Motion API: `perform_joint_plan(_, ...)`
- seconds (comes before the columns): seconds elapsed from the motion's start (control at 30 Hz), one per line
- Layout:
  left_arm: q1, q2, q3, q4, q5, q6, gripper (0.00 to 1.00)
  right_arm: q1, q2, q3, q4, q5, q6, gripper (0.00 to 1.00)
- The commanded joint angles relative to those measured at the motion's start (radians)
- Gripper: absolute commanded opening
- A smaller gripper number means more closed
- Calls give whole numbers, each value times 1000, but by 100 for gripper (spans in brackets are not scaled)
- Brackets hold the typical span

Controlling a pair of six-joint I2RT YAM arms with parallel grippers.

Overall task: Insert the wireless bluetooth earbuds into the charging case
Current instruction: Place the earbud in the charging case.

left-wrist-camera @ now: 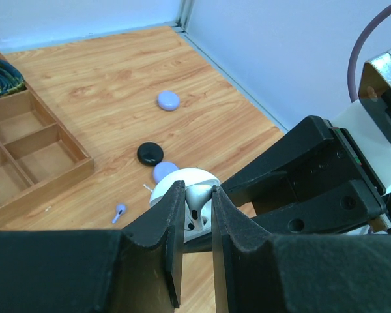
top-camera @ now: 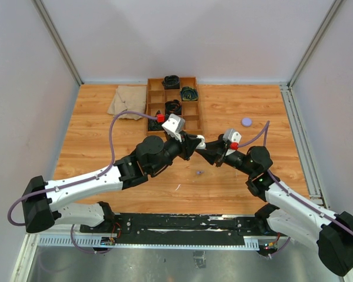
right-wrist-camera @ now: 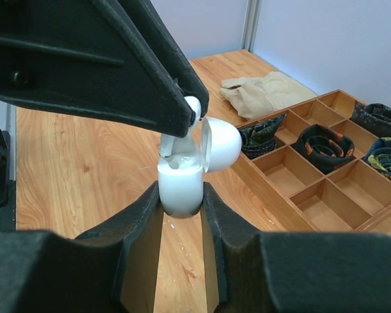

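My right gripper (right-wrist-camera: pixel 181 195) is shut on a white charging case (right-wrist-camera: pixel 180 186) and holds it upright above the table, with its lid (right-wrist-camera: pixel 220 140) open. My left gripper (left-wrist-camera: pixel 197 189) is shut on a white earbud (left-wrist-camera: pixel 199 205) right over the case's opening (left-wrist-camera: pixel 189 176). The earbud's stem (right-wrist-camera: pixel 174 149) reaches down into the case. In the top view both grippers meet at mid-table around the case (top-camera: pixel 201 143). A lilac earbud (left-wrist-camera: pixel 119 211) lies loose on the table; it also shows in the top view (top-camera: pixel 199 173).
A wooden compartment tray (top-camera: pixel 191 120) with rolled cloths stands at the back centre, a beige cloth (top-camera: pixel 126 101) to its left. A lilac puck (top-camera: pixel 246 121) lies at the back right. A black puck (left-wrist-camera: pixel 150 153) and another lilac puck (left-wrist-camera: pixel 164 171) lie under the grippers.
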Motion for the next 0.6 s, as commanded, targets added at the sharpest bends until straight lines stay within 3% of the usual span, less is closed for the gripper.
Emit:
perform_joint_plan(0.0,-14,12,-3,62,-17,15,14,-14,-21,20,40,5,11,12)
perform_joint_plan(0.57,-15,30,-12,77,-20,20,15,-14,-29,15,41,6,15,11)
